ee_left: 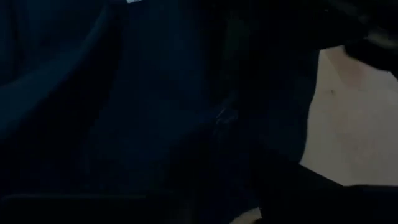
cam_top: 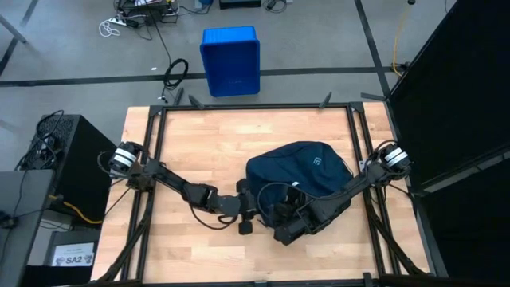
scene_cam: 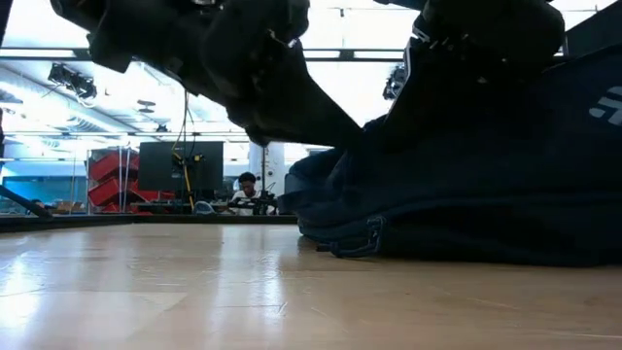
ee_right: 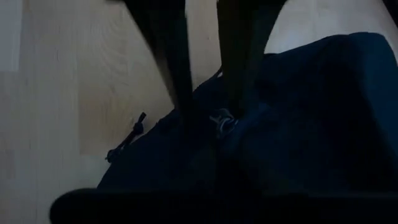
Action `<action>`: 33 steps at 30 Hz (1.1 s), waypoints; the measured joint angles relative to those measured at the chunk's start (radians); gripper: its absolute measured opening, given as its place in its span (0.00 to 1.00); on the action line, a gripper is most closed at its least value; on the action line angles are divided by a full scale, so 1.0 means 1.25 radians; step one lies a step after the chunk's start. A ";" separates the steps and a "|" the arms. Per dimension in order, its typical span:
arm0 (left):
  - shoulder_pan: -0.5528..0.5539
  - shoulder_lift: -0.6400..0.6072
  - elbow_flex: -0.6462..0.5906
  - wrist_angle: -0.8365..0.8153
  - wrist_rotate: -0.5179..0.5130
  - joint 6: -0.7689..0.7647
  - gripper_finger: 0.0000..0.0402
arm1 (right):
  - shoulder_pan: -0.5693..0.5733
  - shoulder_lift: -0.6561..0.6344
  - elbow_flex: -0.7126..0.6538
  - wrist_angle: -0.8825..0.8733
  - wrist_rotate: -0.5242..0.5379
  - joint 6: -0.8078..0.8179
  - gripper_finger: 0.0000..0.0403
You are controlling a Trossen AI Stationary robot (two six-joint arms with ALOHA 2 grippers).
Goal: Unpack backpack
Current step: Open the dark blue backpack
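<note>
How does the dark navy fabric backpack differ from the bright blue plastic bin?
The dark navy fabric backpack is soft, rounded and slumped on the wooden table; the bright blue plastic bin is rigid, boxy and stands on the floor beyond it. Both grippers are at the backpack, none at the bin. Both are blue.

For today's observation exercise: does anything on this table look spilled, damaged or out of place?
Nothing stands out. The backpack lies slumped on the wooden table, nothing spilled around it, no damage visible. Both tools work at its near edge, the left tool and the right tool.
</note>
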 joint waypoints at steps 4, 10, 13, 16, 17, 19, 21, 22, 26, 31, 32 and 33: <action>0.010 0.030 0.000 0.004 -0.001 -0.004 0.33 | -0.010 0.000 0.000 0.015 -0.003 -0.019 0.00; 0.015 0.036 0.000 -0.007 -0.013 0.017 0.23 | -0.010 0.000 0.000 0.018 -0.010 -0.022 0.00; 0.015 0.036 0.000 -0.011 -0.013 0.041 0.06 | -0.001 0.000 0.000 0.018 -0.026 -0.020 0.00; 0.015 0.034 0.000 -0.024 -0.013 0.044 0.01 | 0.015 0.000 0.000 0.019 -0.027 -0.014 0.00; 0.015 0.034 0.000 -0.031 -0.013 0.046 0.01 | 0.021 0.000 0.000 0.019 -0.028 -0.011 0.00; 0.015 0.029 0.000 -0.051 -0.012 0.061 0.00 | 0.034 0.000 0.000 0.018 -0.029 0.000 0.00; 0.015 0.020 0.002 -0.083 -0.017 0.061 0.00 | 0.046 0.000 0.000 0.017 -0.034 0.016 0.00; 0.015 0.013 0.002 -0.108 -0.027 0.059 0.00 | 0.053 0.000 0.000 0.017 -0.041 0.024 0.00; 0.016 -0.014 0.000 -0.224 -0.078 0.039 0.00 | 0.089 0.000 0.000 0.013 -0.066 0.053 0.00; 0.019 -0.072 0.001 -0.364 -0.170 0.037 0.00 | 0.124 -0.001 0.000 0.000 -0.066 0.064 0.00; 0.022 -0.084 0.001 -0.395 -0.189 0.034 0.00 | 0.132 -0.001 0.000 -0.004 -0.070 0.065 0.00; 0.026 -0.098 0.000 -0.428 -0.207 0.026 0.00 | 0.138 -0.001 0.000 -0.005 -0.075 0.065 0.00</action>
